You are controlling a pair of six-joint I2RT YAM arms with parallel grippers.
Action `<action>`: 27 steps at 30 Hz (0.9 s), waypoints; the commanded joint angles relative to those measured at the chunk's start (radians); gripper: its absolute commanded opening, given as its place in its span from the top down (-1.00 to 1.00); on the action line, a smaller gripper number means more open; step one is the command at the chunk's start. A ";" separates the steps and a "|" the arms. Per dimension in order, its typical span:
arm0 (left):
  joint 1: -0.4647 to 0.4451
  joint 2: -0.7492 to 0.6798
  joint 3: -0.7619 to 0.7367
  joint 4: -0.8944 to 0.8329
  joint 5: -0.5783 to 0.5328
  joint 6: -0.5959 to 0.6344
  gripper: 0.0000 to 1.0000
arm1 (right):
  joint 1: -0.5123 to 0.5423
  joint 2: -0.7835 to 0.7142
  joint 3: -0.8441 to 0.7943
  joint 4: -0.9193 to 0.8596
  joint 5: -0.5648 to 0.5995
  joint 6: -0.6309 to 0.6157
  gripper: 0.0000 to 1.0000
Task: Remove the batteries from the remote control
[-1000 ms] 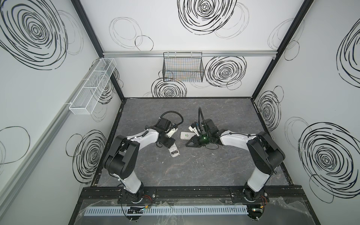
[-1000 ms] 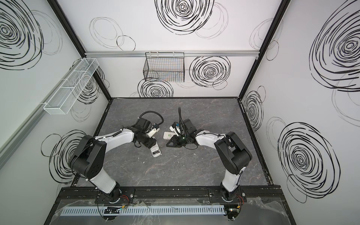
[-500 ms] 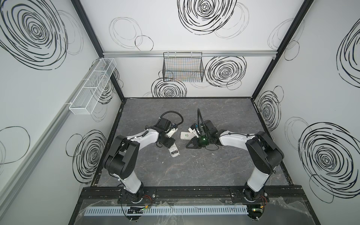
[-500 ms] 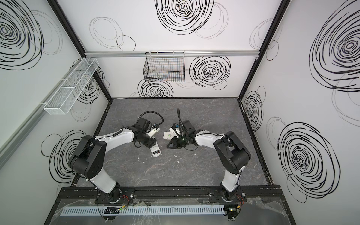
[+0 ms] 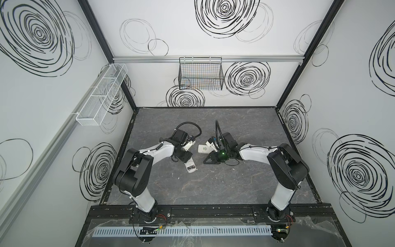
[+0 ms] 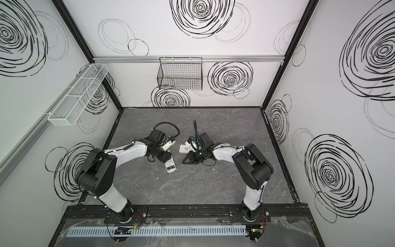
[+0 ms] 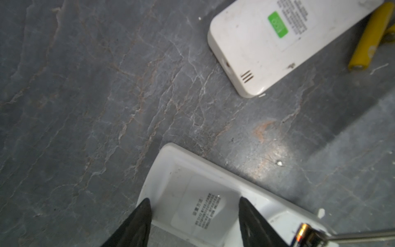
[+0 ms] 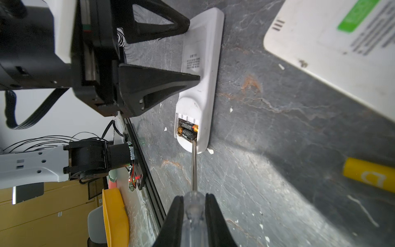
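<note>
Grey marbled table [image 5: 213,188] lies between white walls [image 5: 53,96] scrawled with black swirls, and both arms meet near its middle. My left end effector [image 7: 193,202] stands partly open with nothing between its jaws. Both tips are planted on the back of the white remote [image 8: 210,85], which lies face down, and I judge they are pinning it flat. My right end effector [image 8: 195,197] is closed tight on the clear handle of the screwdriver [image 8: 194,171], whose blade reaches into the open bay [image 8: 186,119] at the remote's end. The 2 black batteries [image 8: 188,130] sit side by side in that bay, not yet out. 2 yellow batteries lie loose on the table near a second remote [image 8: 342,42].

As I read it, the step in hand is prying out the nearer black cell. The blade tip meets that cell's end, though I cannot tell whether it is under the cell or only against the bay wall. I would work the tip beneath the cell, then lever slowly so it lifts rather than flicks away. The left tips must bear down firmly, since any rocking of the remote would let the blade skate off. A shallow angle and a small stroke suit best.
</note>
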 commanded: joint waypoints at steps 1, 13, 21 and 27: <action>-0.023 0.021 -0.045 -0.144 0.050 0.006 -0.33 | 0.022 0.014 0.011 0.064 -0.068 0.030 1.00; -0.025 0.015 -0.048 -0.143 0.049 0.006 -0.33 | 0.023 0.009 0.020 0.181 -0.113 0.126 1.00; -0.023 0.004 -0.045 -0.145 0.046 0.005 -0.32 | 0.008 -0.022 0.016 0.114 -0.093 0.080 1.00; -0.034 -0.079 0.047 -0.212 0.103 0.012 -0.43 | -0.065 -0.130 -0.053 0.078 -0.094 0.047 1.00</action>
